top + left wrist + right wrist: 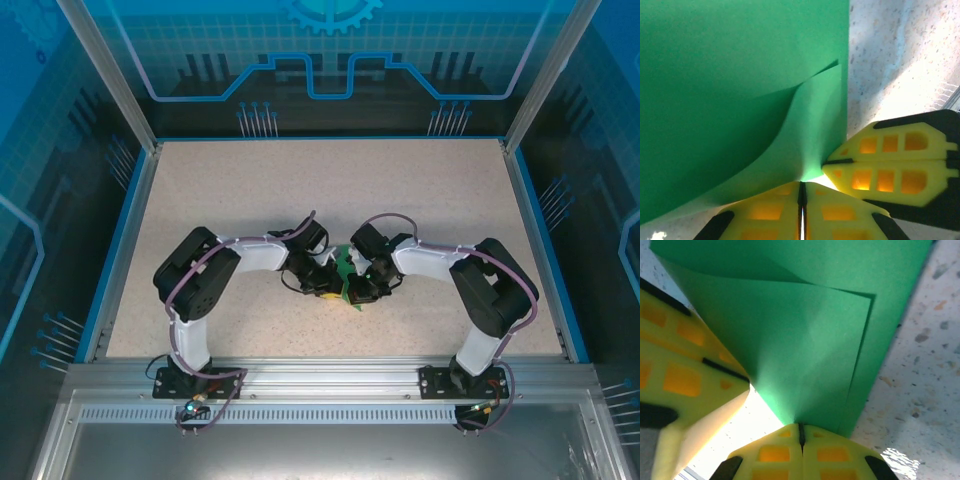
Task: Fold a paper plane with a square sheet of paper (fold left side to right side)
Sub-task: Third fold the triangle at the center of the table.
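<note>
1. Closest to the left wrist lens, the left gripper (802, 185) has its two yellow fingers (770, 212) pressed together with only a thin dark seam between them. A raised flap of the green sheet of paper (730, 75) curves down into that seam (pinched right at the tip).
2. Seen from its own wrist, the right gripper (800, 426) is likewise clamped shut on the sheet of paper (815, 340). The upper layer rises from its fingertips, and the lower layer lies flat on the speckled table (925, 370).
3. That upper layer bows upward rather than lying flat, and its corner stops just short of the lower layer's edge.
4. From the right of the left wrist view, the right gripper (827, 166) reaches in, its tip just beside the left one at the paper's edge.
5. From above, both arms bend inward. The left gripper (328, 287) and right gripper (358, 290) meet toward the near middle of the table (300, 180). The sheet of paper (345, 268) sits between them, mostly hidden.
</note>
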Tool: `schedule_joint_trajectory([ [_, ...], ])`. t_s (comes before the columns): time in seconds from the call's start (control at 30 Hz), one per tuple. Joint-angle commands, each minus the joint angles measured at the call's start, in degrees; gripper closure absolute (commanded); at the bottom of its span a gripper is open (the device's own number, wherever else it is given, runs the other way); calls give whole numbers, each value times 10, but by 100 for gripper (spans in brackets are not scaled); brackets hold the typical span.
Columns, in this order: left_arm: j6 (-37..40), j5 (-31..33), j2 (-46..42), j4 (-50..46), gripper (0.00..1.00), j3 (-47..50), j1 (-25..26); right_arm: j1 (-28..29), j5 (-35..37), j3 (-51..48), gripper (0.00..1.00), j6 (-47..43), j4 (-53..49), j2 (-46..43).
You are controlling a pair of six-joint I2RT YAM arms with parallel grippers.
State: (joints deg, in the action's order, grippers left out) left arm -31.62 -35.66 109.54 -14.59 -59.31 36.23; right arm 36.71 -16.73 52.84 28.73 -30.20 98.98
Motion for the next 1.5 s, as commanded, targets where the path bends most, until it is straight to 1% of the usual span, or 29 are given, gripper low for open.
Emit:
schedule_joint_trajectory([
  [0.0,-4,-12,14,8,89,-8,4,-2,42,-21,100,4,-27,36],
  [0.13,4,9,24,-8,89,-15,4,-2,46,-20,100,3,-31,36],
  [0.43,33,95,25,-69,92,-26,-4,-2,57,-21,100,-1,-44,36],
  [0.6,47,108,19,-80,92,-15,-32,-2,59,-21,100,-1,-48,34],
  [0.9,103,138,-3,-134,93,-13,-97,-3,59,-21,100,-2,-51,31],
  [1.0,117,142,-14,-146,93,-13,-115,-3,59,-21,100,-2,-52,31],
  [1.1,124,142,-32,-156,92,-18,-121,-3,59,-21,100,-2,-52,30],
  [1.23,112,113,-72,-146,92,-13,-117,-4,56,-21,100,0,-48,29],
  [1.37,91,74,-110,-120,91,-5,-88,-5,47,-21,100,7,-36,29],
  [1.47,74,47,-102,-98,90,-13,-55,-6,39,-21,100,13,-28,28],
])
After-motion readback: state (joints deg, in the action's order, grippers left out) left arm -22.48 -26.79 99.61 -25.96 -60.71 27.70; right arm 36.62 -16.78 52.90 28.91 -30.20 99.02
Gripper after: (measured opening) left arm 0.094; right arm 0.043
